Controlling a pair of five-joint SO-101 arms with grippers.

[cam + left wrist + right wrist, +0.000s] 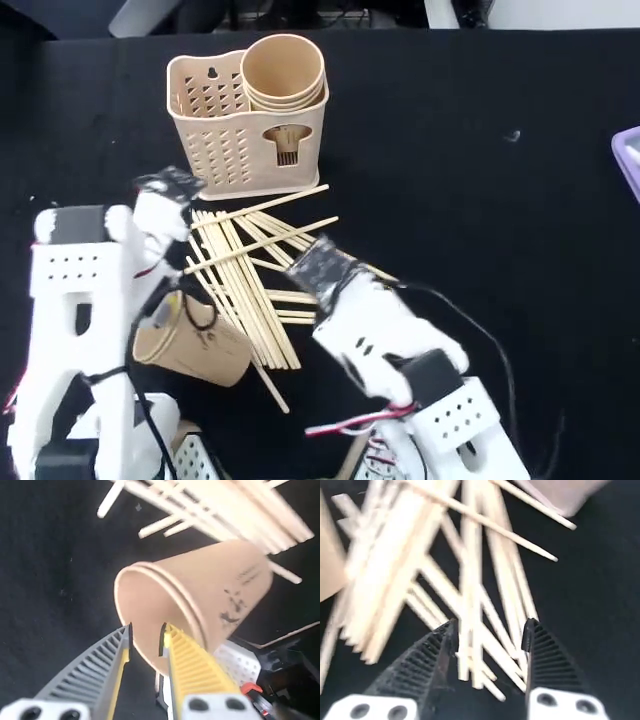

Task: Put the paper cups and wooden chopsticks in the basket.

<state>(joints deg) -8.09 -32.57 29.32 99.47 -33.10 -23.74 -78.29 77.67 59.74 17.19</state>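
L claw (146,627) is part open at the mouth of a paper cup (200,595), w/ both fingertips at the opening and not gripping it yet. The cup is tipped on its side, mouth toward my L wrist and base toward the chopsticks (245,285). It rests on the tabletop (480,250).

R claw (491,625) is spread open low over the chopsticks, one black finger on either side of a few sticks, gripping nothing. The sticks lie in a loose pile on the tabletop between my two arms, just in front of the basket (235,140), w/ a couple crossing on top. The basket stands upright at the back, w/ a stack of cups (284,70) nested in one compartment.
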